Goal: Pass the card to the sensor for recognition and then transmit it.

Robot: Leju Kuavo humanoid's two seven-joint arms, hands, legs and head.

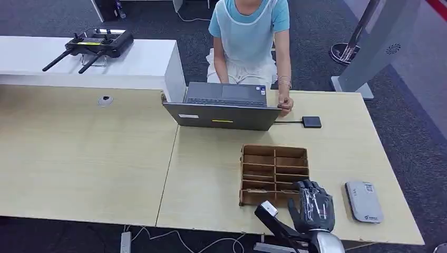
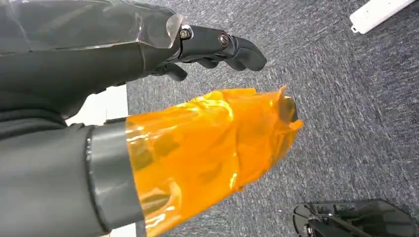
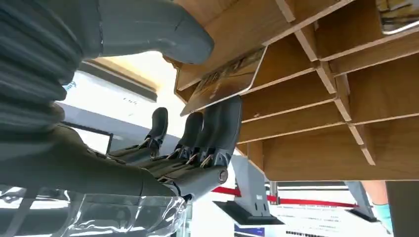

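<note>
Fingers [image 1: 308, 186] of the robot's right hand [image 1: 312, 205] reach into the near right corner of the brown wooden compartment rack [image 1: 274, 174] on the pale wooden worktop [image 1: 205, 174], as seen from the head camera. A flat grey card reader [image 1: 363, 201] lies just right of the hand, near the worktop's right edge. Beyond the rack, an open dark grey laptop [image 1: 224, 108] faces a seated person in a light blue top [image 1: 250, 31], whose hand [image 1: 286, 105] rests at the laptop's right corner. A small black square device [image 1: 311, 122] lies on a cable right of the laptop. A black remote controller with antennas [image 1: 95, 46] sits on a white counter [image 1: 142, 60] at far left.

From the left wrist camera, the left hand [image 2: 163, 98] hangs over grey carpet [image 2: 346, 98], its thumb wrapped in orange film and its dark fingers [image 2: 222, 47] curled in on nothing. A white power strip [image 2: 378, 12] lies on the carpet.

From the right wrist camera, the right hand is open around a gold-toned plastic card [image 3: 222, 81], with the dark fingers at it and the thick grey thumb still apart. The card's far end is inside a slot of the rack, touching a wooden divider.
</note>
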